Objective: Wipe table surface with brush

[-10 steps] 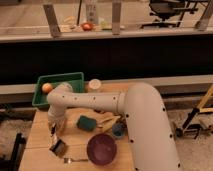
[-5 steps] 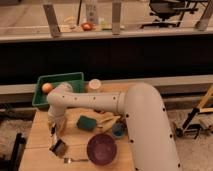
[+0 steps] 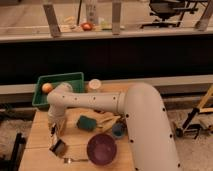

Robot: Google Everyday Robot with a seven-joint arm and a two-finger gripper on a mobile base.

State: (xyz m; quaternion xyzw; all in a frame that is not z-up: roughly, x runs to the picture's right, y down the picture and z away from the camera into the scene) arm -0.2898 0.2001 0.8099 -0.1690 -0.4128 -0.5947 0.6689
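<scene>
Hardly any change is to be noted over the last second. The hand (image 3: 55,128) is found in almost the same place as before, held low over the left part of the tan wooden counter (image 3: 39,151), and the brush (image 3: 58,147) is seen at the same spot near the front left edge, just below the hand in the view. From this it may be judged that no wiping stroke has been started and that the task is at its opening step. The hand is shut, but whether it is closed on anything thin cannot be told, nor can it be settled whether the brush is touched by it or merely lies just beside it. The white arm (image 3: 100,102) is bent across the middle of the counter, so part of the surface is hidden. As for containers, a green bin (image 3: 60,76) is set at the back left corner, and an orange fruit (image 3: 47,88) is held in it near its left wall. A white cup (image 3: 94,85) stands just right of the bin (its contents cannot be made out). A purple bowl (image 3: 101,149) is placed at the front, right of the brush, and nothing is seen inside it. A teal sponge (image 3: 86,123) lies between hand and bowl, and a fork (image 3: 75,160) is laid at the front edge, near the bowl's left side. Room for wiping is judged to be tight among these things.
</scene>
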